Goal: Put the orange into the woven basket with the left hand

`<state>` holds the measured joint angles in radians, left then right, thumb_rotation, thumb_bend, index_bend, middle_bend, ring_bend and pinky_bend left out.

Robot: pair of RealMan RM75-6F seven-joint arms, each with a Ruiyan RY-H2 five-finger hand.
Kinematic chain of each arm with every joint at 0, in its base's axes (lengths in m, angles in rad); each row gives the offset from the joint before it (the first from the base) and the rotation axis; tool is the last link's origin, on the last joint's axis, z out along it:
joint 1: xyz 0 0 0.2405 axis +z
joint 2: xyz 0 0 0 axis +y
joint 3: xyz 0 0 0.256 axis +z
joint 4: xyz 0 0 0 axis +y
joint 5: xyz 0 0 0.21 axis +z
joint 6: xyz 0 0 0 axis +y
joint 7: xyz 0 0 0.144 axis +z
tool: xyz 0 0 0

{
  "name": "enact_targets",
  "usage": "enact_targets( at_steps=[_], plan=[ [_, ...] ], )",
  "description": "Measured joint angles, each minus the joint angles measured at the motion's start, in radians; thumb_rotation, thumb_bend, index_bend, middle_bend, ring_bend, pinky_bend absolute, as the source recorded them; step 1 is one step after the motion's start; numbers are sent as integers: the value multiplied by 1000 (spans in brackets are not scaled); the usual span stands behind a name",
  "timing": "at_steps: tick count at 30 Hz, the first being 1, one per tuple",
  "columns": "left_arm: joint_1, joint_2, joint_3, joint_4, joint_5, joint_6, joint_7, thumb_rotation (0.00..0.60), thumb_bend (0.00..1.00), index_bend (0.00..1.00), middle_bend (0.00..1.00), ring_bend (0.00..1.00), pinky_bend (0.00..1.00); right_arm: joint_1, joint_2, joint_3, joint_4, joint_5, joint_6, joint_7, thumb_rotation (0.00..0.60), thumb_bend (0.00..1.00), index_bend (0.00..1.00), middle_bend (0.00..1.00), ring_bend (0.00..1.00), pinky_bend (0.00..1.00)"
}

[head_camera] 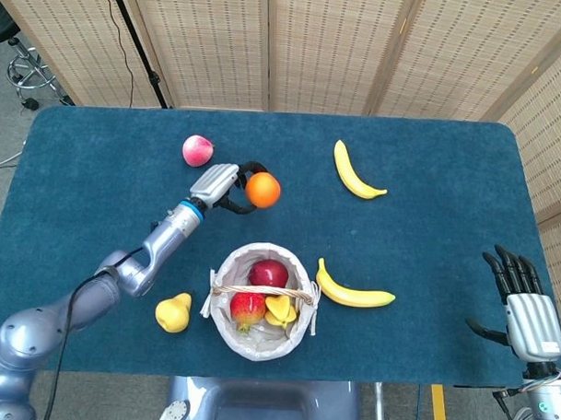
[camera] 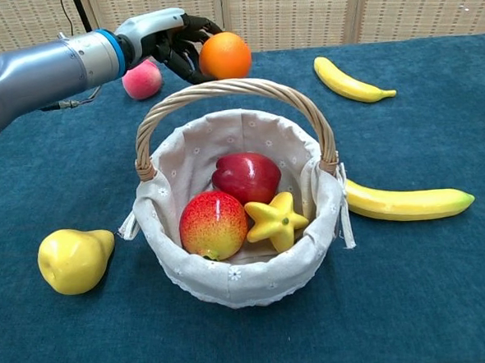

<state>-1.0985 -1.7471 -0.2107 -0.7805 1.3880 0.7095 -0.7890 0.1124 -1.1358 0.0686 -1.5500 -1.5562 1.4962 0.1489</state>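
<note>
My left hand (head_camera: 228,183) (camera: 176,46) grips the orange (head_camera: 263,189) (camera: 225,56) and holds it in the air, behind and above the woven basket (head_camera: 223,311) (camera: 169,227). The basket has a cloth liner and an arched handle (camera: 233,90). Inside it lie a dark red apple (camera: 246,176), a red-yellow fruit (camera: 214,224) and a yellow star fruit (camera: 276,220). My right hand (head_camera: 528,307) hangs open at the table's front right edge, holding nothing.
A pink peach (head_camera: 198,151) (camera: 142,80) sits behind the left hand. A yellow pear (head_camera: 173,312) (camera: 73,259) lies left of the basket. One banana (head_camera: 354,292) (camera: 407,200) lies right of the basket, another (head_camera: 352,172) (camera: 348,79) at the back right.
</note>
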Motion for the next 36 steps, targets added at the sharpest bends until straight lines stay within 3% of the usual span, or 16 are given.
enact_targets(
  at_steps=[8,11,14,22,29,36],
  plan=[
    [104,325,-28,-614,-132,9,120,600,501,596,515,456,432,-3,5,5,8,14,1,28,600,0,60,0,0,0],
    [142,446,-39,-764,-218,-1,169,600,501,598,517,457,431,-3,6,7,14,18,1,40,600,0,60,0,0,0],
    [175,522,-55,-847,-297,-15,190,600,501,600,522,459,431,-4,6,9,18,21,1,49,600,0,60,0,0,0],
    [237,607,-74,-943,-353,-56,184,600,501,600,524,460,431,-2,5,12,26,25,-3,69,600,0,60,0,0,0],
    [218,516,-88,-867,-357,-125,144,600,501,600,524,460,432,-4,7,11,22,20,3,70,600,0,60,0,0,0],
    [176,424,-133,-826,-363,-193,101,600,501,601,524,461,431,-4,6,11,25,19,3,71,600,0,60,0,0,0]
  ],
)
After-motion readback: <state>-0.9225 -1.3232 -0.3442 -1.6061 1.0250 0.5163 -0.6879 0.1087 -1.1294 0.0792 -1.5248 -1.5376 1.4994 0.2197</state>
